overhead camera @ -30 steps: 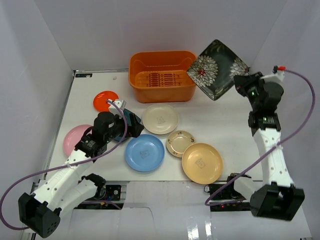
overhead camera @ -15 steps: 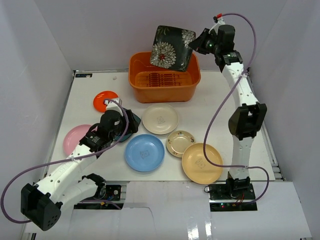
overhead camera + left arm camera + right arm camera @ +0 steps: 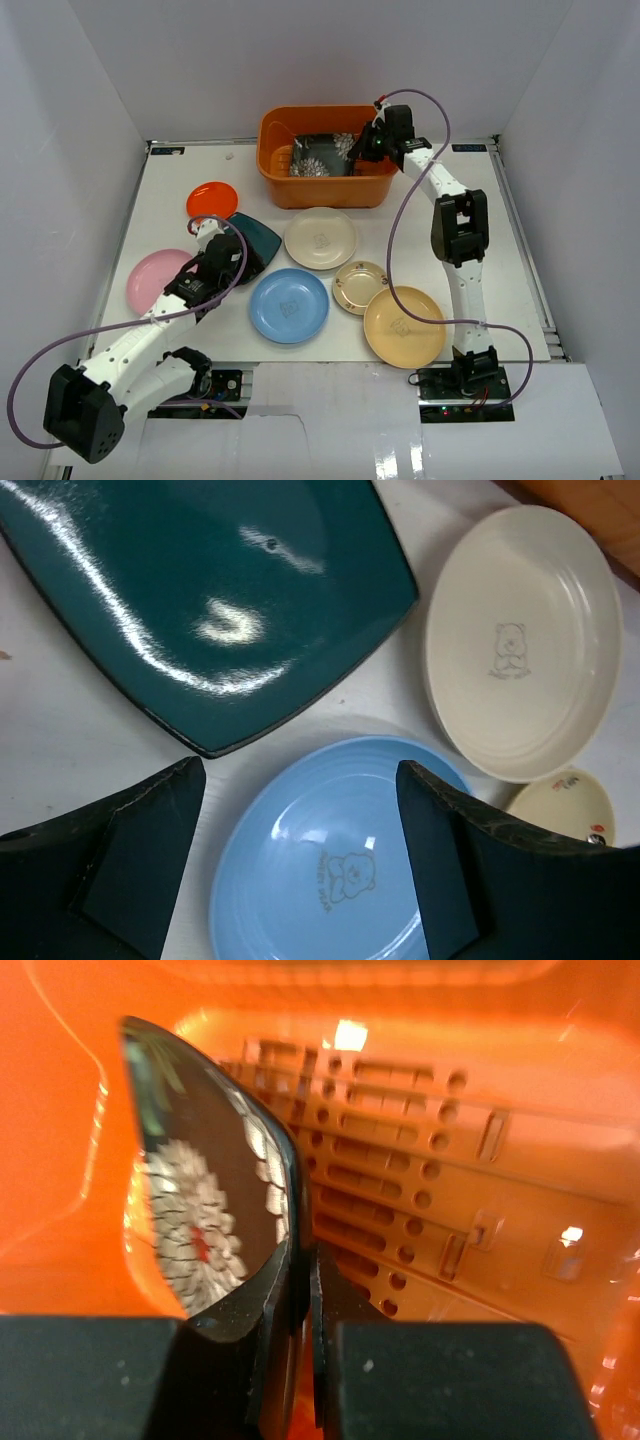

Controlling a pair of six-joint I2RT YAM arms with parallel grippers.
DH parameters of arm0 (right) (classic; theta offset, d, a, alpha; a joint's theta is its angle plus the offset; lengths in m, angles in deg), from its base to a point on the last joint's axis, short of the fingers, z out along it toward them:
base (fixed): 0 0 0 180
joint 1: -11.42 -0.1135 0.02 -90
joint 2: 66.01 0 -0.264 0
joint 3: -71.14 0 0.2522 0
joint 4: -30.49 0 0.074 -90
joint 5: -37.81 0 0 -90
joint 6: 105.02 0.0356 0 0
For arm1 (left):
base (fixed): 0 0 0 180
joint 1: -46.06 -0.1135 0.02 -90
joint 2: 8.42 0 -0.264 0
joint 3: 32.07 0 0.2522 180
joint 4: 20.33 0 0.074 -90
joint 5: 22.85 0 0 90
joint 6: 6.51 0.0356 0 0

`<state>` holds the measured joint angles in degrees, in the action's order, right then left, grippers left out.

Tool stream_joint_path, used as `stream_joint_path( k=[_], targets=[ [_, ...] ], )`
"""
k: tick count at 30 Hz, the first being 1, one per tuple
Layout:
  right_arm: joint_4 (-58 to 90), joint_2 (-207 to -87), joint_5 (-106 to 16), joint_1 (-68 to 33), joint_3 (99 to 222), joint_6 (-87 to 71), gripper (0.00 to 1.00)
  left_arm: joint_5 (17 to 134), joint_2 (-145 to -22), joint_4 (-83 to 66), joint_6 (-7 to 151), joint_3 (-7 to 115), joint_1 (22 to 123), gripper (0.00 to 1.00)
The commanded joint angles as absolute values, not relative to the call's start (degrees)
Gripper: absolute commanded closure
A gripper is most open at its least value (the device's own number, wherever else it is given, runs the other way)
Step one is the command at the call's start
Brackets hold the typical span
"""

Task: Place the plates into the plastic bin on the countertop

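The right arm is over the orange plastic bin, with the right jaws clenched on the edge of the black square plate with the white flower. The wrist view shows that plate tilted on edge, down inside the bin above the slotted floor. Whether it touches the bottom, I can't tell.

On the other side, the left jaws stand wide, released and grasping nothing. They hover low over the tabletop, right by the dark teal square plate and the blue plate. The cream plate lies just beside those two, and the small beige patterned plate peeks in at the corner. Also lying flat on the tabletop are the tan-yellow plate at the near edge, and the pink plate and orange-red plate on the left.
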<state>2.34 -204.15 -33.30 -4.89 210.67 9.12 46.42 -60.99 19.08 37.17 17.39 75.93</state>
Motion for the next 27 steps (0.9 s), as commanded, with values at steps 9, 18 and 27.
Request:
stream_joint_path(
  k=[9, 18, 27],
  targets=[
    [10.9, -190.1, -36.6, -4.9, 195.2, 9.3, 0.85, 51.9, -65.5, 11.2, 30.4, 13.4, 61.6, 0.09],
    [9.6, -186.6, -36.4, -5.0, 198.6, 7.7, 0.07, 53.6, -71.5, 4.7, 27.0, 10.1, 59.2, 0.10],
    [21.8, -170.8, -27.4, -5.2, 180.0, 9.7, 0.11, 56.3, -70.7, 0.0, 22.9, 2.8, 59.1, 0.17]
  ],
)
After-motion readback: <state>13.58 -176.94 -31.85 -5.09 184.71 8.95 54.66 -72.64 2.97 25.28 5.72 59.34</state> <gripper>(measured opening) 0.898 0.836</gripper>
